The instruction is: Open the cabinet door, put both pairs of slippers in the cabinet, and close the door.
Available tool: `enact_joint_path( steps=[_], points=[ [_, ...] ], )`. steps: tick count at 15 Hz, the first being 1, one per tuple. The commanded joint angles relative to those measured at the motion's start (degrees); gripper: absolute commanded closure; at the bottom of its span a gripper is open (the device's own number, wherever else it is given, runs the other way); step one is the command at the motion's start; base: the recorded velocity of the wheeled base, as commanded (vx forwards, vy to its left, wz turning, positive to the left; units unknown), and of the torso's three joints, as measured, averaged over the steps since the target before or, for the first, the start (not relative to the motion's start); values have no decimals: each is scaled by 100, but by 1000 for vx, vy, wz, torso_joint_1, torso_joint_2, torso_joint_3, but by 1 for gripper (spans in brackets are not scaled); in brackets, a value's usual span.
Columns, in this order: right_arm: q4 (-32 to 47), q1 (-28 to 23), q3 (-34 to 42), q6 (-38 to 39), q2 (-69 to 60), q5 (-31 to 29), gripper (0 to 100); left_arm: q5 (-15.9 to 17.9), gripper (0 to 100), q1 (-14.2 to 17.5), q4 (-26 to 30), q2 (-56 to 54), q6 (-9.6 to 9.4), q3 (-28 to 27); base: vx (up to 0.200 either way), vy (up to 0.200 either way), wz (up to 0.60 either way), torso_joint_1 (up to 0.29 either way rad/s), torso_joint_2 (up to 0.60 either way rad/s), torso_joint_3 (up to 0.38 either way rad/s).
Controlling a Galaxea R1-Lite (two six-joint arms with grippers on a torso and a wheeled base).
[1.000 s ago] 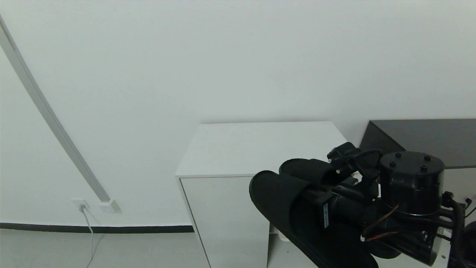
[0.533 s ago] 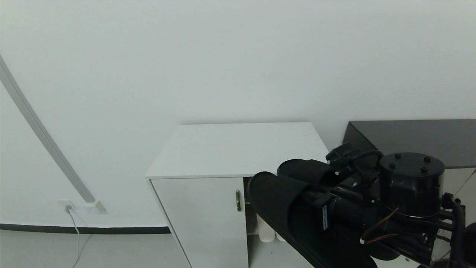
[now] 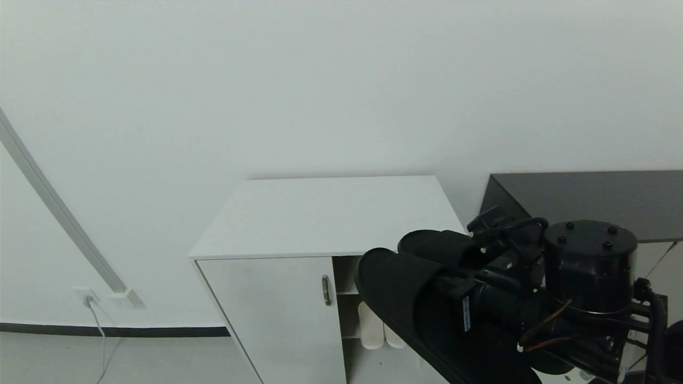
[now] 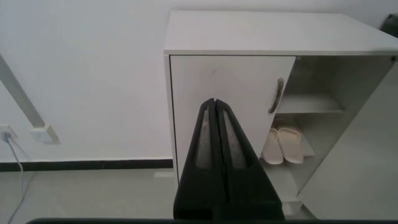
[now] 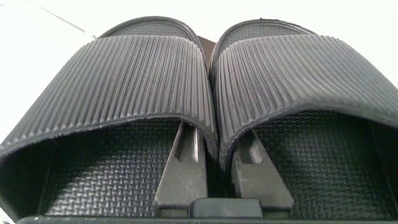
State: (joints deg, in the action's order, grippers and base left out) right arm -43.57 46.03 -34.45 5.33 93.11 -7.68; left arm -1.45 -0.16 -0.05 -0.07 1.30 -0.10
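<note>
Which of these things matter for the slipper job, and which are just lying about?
Job: cabinet, black slippers in the right gripper, white slippers inside it.
Lying about: wall socket, cable duct, dark table.

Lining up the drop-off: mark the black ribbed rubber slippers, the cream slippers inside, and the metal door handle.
black ribbed rubber slippers (image 5: 143,74): right wrist view, one strap.
cream slippers (image 4: 291,144): left wrist view, one slipper's middle.
metal door handle (image 3: 325,290): head view, mid-bar.
</note>
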Motion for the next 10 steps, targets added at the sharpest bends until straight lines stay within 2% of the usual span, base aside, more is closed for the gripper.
enact_joint_path(
  steps=[1, 10],
  points=[
    [-38, 2, 35, 3, 14, 21, 100, -4, 100, -2, -4, 7, 1, 1, 0, 0, 0, 0, 0, 0],
    [-222, 55, 149, -41, 102, -5, 100, -4, 100, -2, -4, 7, 1, 1, 0, 0, 0, 0, 0, 0]
  ],
)
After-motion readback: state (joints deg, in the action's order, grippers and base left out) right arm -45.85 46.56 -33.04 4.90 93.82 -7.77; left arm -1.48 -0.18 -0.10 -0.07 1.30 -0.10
